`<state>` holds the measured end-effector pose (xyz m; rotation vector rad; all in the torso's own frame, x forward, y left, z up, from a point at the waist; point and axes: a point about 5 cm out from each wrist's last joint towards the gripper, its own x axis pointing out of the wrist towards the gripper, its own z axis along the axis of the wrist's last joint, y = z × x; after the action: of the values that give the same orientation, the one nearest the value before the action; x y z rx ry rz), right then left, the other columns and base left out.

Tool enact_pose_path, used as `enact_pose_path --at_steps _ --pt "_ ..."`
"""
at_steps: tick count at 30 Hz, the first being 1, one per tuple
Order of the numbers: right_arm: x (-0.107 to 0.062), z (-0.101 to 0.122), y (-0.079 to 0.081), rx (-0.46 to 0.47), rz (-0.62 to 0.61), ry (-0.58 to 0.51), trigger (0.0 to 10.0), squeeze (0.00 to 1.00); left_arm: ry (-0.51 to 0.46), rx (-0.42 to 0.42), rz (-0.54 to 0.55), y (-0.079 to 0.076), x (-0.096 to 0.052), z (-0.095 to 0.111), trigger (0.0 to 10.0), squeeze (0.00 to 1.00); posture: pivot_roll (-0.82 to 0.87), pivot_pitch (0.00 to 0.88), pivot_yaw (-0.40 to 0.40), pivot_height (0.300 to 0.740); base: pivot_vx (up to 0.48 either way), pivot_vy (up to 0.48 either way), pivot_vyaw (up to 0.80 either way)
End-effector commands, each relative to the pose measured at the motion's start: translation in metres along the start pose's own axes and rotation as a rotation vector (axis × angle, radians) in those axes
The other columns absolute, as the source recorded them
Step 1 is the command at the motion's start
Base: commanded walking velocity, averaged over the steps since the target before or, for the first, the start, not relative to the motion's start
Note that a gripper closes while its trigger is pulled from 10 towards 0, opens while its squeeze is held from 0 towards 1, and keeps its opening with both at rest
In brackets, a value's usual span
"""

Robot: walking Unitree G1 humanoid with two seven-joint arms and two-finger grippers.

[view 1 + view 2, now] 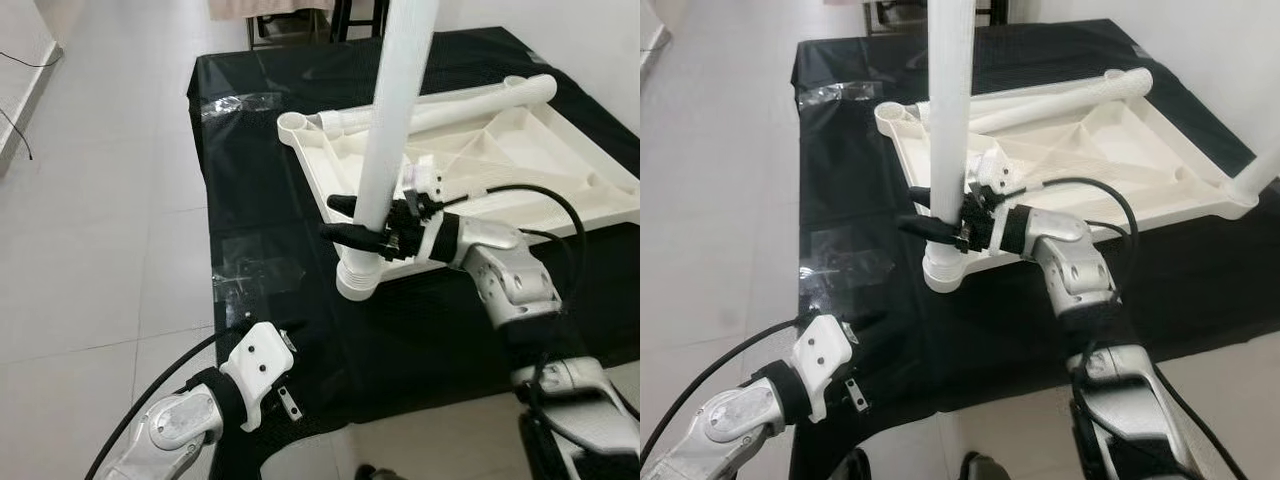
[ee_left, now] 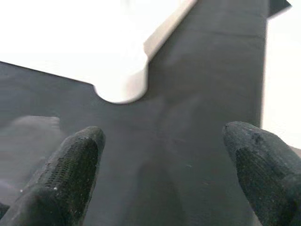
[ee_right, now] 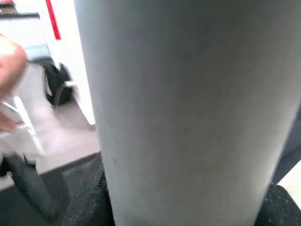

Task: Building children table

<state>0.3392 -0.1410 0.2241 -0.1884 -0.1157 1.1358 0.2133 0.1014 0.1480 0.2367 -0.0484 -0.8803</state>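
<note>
Clearly, the upright leg can tip or jam at the corner socket

The right claw (image 1: 352, 222) is closed around a white leg tube (image 1: 395, 130), low on it, just above the corner socket (image 1: 357, 277) of the white tabletop (image 1: 520, 160). This tabletop lies upside down on a black cloth (image 1: 260, 150) on a table, with its ribs facing up. The tube stands almost upright with a small lean, and its lower end sits in or on the socket; I cannot tell how deep it is. Another leg (image 1: 470, 100) lies along the far edge of the tabletop, and a further corner socket (image 1: 292, 124) is empty.

The left claw (image 2: 162, 179) hovers low over the cloth near the front corner, with its fingers (image 2: 70, 169) spread apart and nothing between them. In the left wrist view the white socket corner (image 2: 124, 87) is close ahead.

I think the main risk is the lean. If the right claw pushes down while the tube is not in line with the socket, the tube can jam at the rim or slip out to the side. Because the grip is low and the tube is long, the top can swing and twist in the fingers. The tabletop is light and nothing holds it, so a side push can slide it on the cloth or lift the near corner. The cable (image 1: 540, 195) at the right wrist passes close over the tabletop and could catch on the ribs
</note>
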Motion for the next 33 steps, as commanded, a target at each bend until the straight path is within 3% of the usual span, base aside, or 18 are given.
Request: enact_pose_path --at_steps 1,3,4,5,7,17,18,19,20,21,22,25,26,27,28,29,30,33 --pt "-0.013 -0.032 0.004 0.053 -0.061 0.190 0.0 0.00 0.005 -0.010 0.009 -0.001 -0.001 -0.004 10.0 0.00 0.02 0.165 -0.066 0.740 0.000 0.000 0.00" --pt "-0.013 -0.032 0.004 0.053 -0.061 0.190 0.0 0.00 0.005 -0.010 0.009 -0.001 -0.001 -0.004 10.0 0.00 0.02 0.165 -0.066 0.740 0.000 0.000 0.00" --pt "-0.011 -0.066 0.039 0.272 -0.563 0.319 0.0 0.00 -0.017 -0.105 0.056 0.001 -0.006 -0.005 10.0 0.00 0.00 0.152 -0.053 0.740 0.000 0.000 0.00" --pt "-0.017 -0.072 0.051 0.304 -0.718 0.367 0.0 0.00 -0.023 -0.139 0.068 0.001 -0.008 -0.006 10.0 0.00 0.00 0.150 -0.052 0.740 0.000 0.000 0.00" --pt "-0.017 -0.076 0.056 0.302 -0.786 0.376 0.0 0.00 -0.026 -0.166 0.073 0.000 -0.009 -0.008 10.0 0.00 -0.01 0.136 -0.040 0.740 0.000 0.000 0.00" --pt "-0.005 -0.077 0.037 0.293 -0.789 0.338 0.0 0.00 -0.016 -0.207 0.025 -0.003 -0.005 -0.013 10.0 0.00 -0.01 0.123 -0.044 0.740 0.000 0.000 0.00" --pt "-0.004 -0.074 0.034 0.292 -0.787 0.333 4.3 0.00 -0.018 -0.217 0.029 -0.003 -0.004 -0.013 10.0 0.00 -0.01 0.125 -0.043 0.740 0.000 0.000 0.00" --pt "-0.004 -0.074 0.034 0.292 -0.787 0.333 4.3 0.00 -0.018 -0.217 0.029 -0.003 -0.004 -0.013 10.0 0.00 -0.01 0.125 -0.043 0.740 0.000 0.000 0.00" --pt "-0.002 -0.069 0.029 0.303 -0.753 0.292 10.0 0.00 -0.022 -0.226 0.033 -0.001 -0.003 -0.013 10.0 0.00 -0.01 0.122 -0.041 0.740 0.000 0.000 0.00" --pt "-0.002 -0.069 0.029 0.303 -0.753 0.292 10.0 0.00 -0.022 -0.226 0.033 -0.001 -0.003 -0.013 10.0 0.00 -0.01 0.122 -0.041 0.740 0.000 0.000 0.00" --pt "0.001 -0.061 0.022 0.304 -0.681 0.223 10.0 1.00 -0.025 -0.235 0.035 0.000 -0.001 -0.014 10.0 0.00 -0.02 0.118 -0.038 0.740 0.000 0.000 0.00" --pt "0.007 -0.042 0.019 0.287 -0.525 0.113 10.0 1.00 -0.027 -0.237 0.027 0.001 0.002 -0.014 10.0 0.00 -0.01 0.112 -0.042 0.740 0.000 0.000 0.00" --pt "0.010 -0.025 0.020 0.209 -0.328 0.051 10.0 0.01 -0.026 -0.240 0.017 0.002 0.005 -0.015 10.0 0.00 -0.01 0.107 -0.044 0.740 0.000 0.000 0.00" --pt "0.010 -0.025 0.020 0.209 -0.328 0.051 10.0 0.01 -0.026 -0.240 0.017 0.002 0.005 -0.015 10.0 0.00 -0.01 0.107 -0.044 0.740 0.000 0.000 0.00" --pt "0.010 -0.012 0.021 0.126 -0.150 0.031 10.0 0.00 -0.024 -0.250 0.010 0.003 0.007 -0.016 10.0 0.00 -0.01 0.102 -0.046 0.740 0.000 0.000 0.00" --pt "0.010 -0.012 0.021 0.126 -0.150 0.031 10.0 0.00 -0.024 -0.250 0.010 0.003 0.007 -0.016 10.0 0.00 -0.01 0.102 -0.046 0.740 0.000 0.000 0.00" --pt "0.010 -0.003 0.018 0.088 -0.025 0.016 10.0 0.00 -0.025 -0.263 0.006 0.004 0.009 -0.017 10.0 0.00 -0.01 0.099 -0.049 0.740 0.000 0.000 0.00" --pt "0.012 0.004 0.007 0.068 0.094 0.013 10.0 0.00 -0.030 -0.284 -0.002 0.005 0.011 -0.018 10.0 0.00 0.00 0.095 -0.057 0.740 0.000 0.000 0.00"
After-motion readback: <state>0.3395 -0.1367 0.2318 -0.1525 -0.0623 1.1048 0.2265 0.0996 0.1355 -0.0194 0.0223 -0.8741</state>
